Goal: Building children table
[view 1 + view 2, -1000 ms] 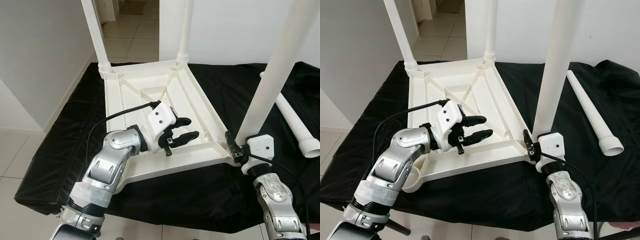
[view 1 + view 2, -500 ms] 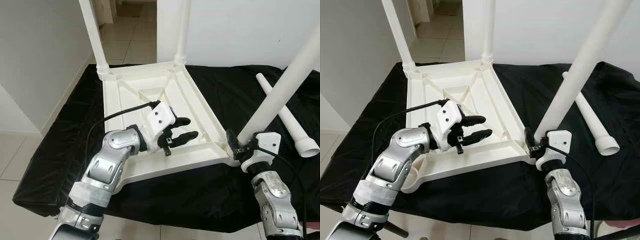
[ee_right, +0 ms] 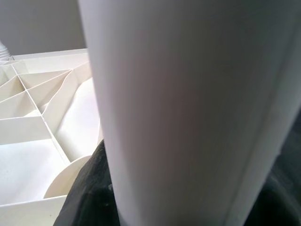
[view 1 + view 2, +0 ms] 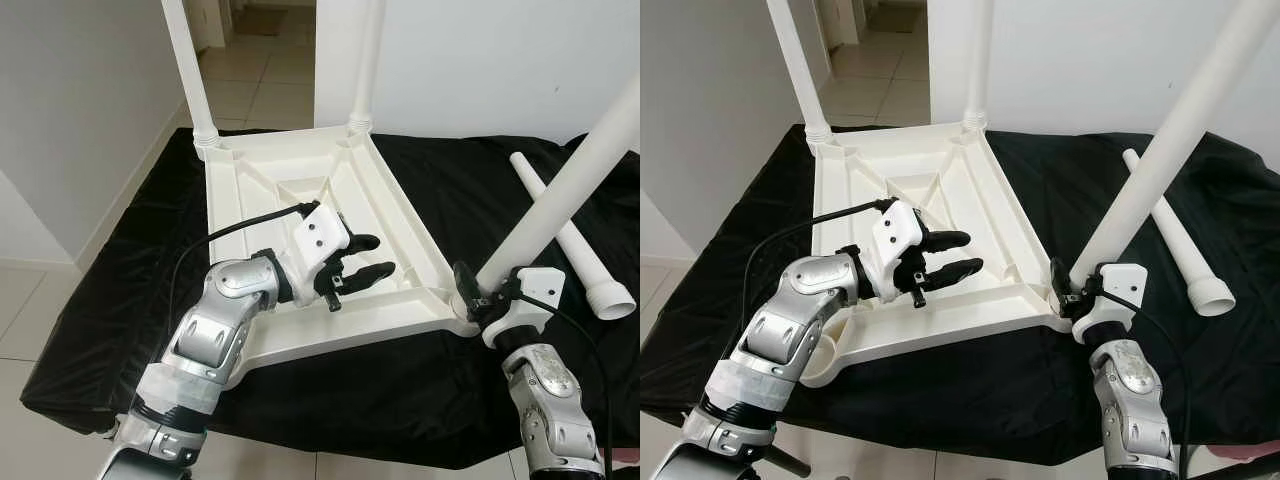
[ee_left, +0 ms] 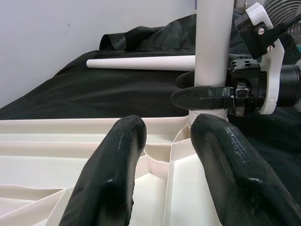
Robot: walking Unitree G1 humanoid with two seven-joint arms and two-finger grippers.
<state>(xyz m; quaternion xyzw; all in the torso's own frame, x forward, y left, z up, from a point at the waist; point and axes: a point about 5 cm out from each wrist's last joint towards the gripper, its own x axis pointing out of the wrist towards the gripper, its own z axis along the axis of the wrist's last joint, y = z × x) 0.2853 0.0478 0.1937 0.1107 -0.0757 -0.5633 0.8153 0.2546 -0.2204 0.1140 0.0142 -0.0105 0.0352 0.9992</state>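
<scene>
Two white tubular legs [image 4: 187, 70] already stand upright in the far corner sockets of the upturned table top [image 4: 290, 180], a glossy moulded plastic slab with raised ribs dividing its underside into shallow compartments. It lies on a crinkled black cloth [image 4: 120, 290] draped over the work surface. My right gripper [image 4: 470, 297] is at the near right corner of the top, its black fingers pinched around the base of a third leg [image 4: 565, 185], a smooth round tube that leans away to the right with its foot at the corner socket. From the left wrist view I can see those fingers clasping the tube just above the socket. My left gripper [image 4: 366, 257] hovers over the ribbed underside near the middle of the top, its two rounded, shiny black fingers [image 5: 113, 179] spread apart with nothing between them. One more leg [image 4: 575, 240] lies flat on the cloth at the right, well apart from the top, its flared ribbed end towards me.
</scene>
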